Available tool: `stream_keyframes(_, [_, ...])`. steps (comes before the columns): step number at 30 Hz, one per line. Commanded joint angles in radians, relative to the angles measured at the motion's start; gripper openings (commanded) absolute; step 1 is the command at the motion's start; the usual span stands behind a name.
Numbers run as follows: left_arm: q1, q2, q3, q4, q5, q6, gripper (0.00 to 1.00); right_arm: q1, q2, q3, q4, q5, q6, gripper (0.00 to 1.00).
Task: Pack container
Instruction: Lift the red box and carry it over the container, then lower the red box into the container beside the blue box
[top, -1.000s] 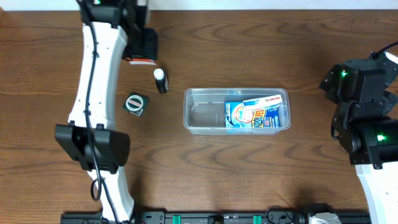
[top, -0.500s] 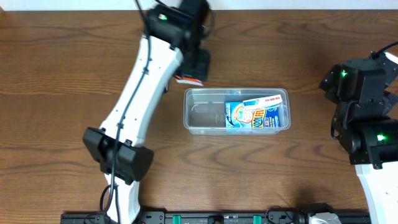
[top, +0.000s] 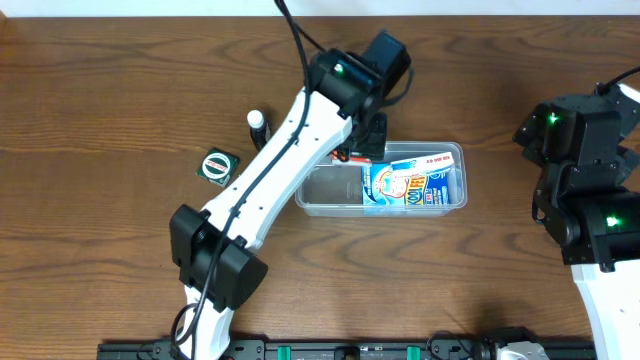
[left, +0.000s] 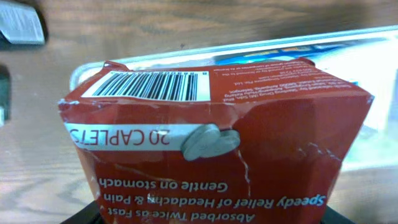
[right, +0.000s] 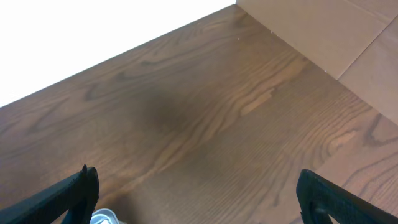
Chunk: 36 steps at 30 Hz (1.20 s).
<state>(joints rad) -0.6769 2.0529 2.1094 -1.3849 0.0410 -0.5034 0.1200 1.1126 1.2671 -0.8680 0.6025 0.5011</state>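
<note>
I am viewing the container near the centre of the wooden table, long side running left to right. It is clear and shallow. A blue printed packet is lying flat in its right half; the left half is showing bare plastic floor.

The left arm is reaching diagonally across the table. The left gripper is hanging over the container's far left rim and is pinching a red caplet box. On the left wrist camera the red caplet box is filling most of the view, barcode face uppermost, its cardboard creased and dented. The container's rim is showing as a pale band behind it. I cannot tell whether the box is touching the rim.

The right gripper is standing at the table's right edge, well apart from the container, with its fingers spread wide over bare wood and gripping nothing.

A small bottle and a small dark box with a round label are sitting to the left of the container, beside the left arm.
</note>
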Motion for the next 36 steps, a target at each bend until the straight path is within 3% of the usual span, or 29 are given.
stream_keyframes(1, [0.003, -0.005, -0.078, 0.034, -0.027, -0.084, 0.6, -0.01, 0.002, 0.012, -0.001, 0.021, 0.011, 0.99])
stream_keyframes(12, [-0.016, -0.005, -0.243, 0.186, -0.027, -0.182, 0.58, -0.01, 0.002, 0.012, -0.001, 0.021, 0.011, 0.99])
stream_keyframes(36, [-0.006, -0.005, -0.46, 0.34, -0.027, -0.182, 0.58, -0.01, 0.002, 0.012, -0.001, 0.021, 0.011, 0.99])
